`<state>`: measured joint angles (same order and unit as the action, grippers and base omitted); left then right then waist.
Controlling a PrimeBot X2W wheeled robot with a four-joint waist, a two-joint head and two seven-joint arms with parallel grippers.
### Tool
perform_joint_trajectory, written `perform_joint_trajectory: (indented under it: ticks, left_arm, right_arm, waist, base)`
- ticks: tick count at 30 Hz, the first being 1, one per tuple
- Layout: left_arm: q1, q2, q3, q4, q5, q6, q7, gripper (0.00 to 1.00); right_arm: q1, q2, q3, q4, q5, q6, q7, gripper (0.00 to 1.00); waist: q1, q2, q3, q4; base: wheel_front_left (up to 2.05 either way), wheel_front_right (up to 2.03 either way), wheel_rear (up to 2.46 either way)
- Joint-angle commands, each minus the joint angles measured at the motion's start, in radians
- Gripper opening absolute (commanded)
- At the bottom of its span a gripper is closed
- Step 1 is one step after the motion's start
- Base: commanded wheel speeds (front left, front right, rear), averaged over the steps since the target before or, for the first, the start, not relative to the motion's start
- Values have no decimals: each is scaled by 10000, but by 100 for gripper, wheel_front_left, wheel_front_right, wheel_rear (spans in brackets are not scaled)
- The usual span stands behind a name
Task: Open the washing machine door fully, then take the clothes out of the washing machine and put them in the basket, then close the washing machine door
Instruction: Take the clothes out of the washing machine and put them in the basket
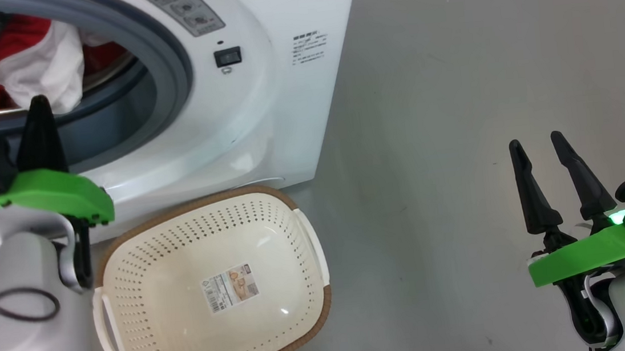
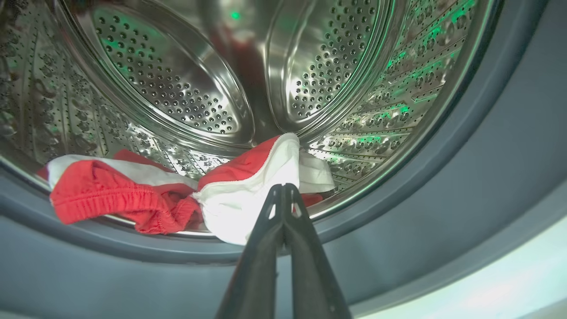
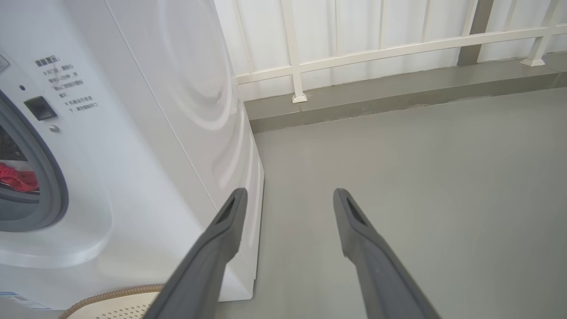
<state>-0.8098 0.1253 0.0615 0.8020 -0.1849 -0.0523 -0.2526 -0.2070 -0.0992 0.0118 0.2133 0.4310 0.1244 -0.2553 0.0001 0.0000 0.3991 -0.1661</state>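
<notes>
Shows the washing machine (image 1: 261,117) at upper left, with the clothes (image 1: 21,66) heaped red and white inside the grey ring (image 1: 176,68). Places the left gripper (image 1: 41,127), fingers pressed together, before the ring's lower edge. Sets the basket (image 1: 325,306), paper label (image 1: 231,288) on its bottom, on the grey floor (image 1: 480,67) just beside the machine's front. Puts the right gripper (image 1: 536,141) at lower right, fingers spread, well apart from both.

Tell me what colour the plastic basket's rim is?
Brown, a woven-look band round the cream perforated basket; clearest in the head view.
</notes>
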Motion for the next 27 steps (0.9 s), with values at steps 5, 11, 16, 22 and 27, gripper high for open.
perform_joint_trajectory:
  ticks: [5, 11, 16, 22, 27]
  left_arm:
    - [1144, -28, 440, -1578, 426, 34, -90, 0]
    - [2267, -310, 718, -2742, 709, 31, -91, 0]
    - [3204, -499, 891, -3595, 852, -56, -91, 2]
    - [4271, -666, 1078, -4534, 864, -29, -91, 0]
    - [5000, -725, 1033, -5138, 821, 64, -91, 9]
  right_arm:
    - [156, -231, 97, -314, -64, 63, -65, 100]
    - [175, -281, 109, -327, -68, 63, -65, 100]
    - [225, -321, 109, -332, -70, 63, -65, 100]
    - [300, -366, 154, -308, -69, 63, -65, 100]
    - [349, -384, 205, -296, -66, 63, -65, 100]
  waist:
    - [-1, 0, -34, 174]
    - [-1, 0, -55, 262]
    - [-1, 0, -110, 335]
    - [-1, 0, -197, 407]
    - [-1, 0, -244, 414]
  base:
    - [0, 0, 0]
    - [0, 0, 0]
    - [0, 0, 0]
    - [0, 0, 0]
    - [0, 0, 0]
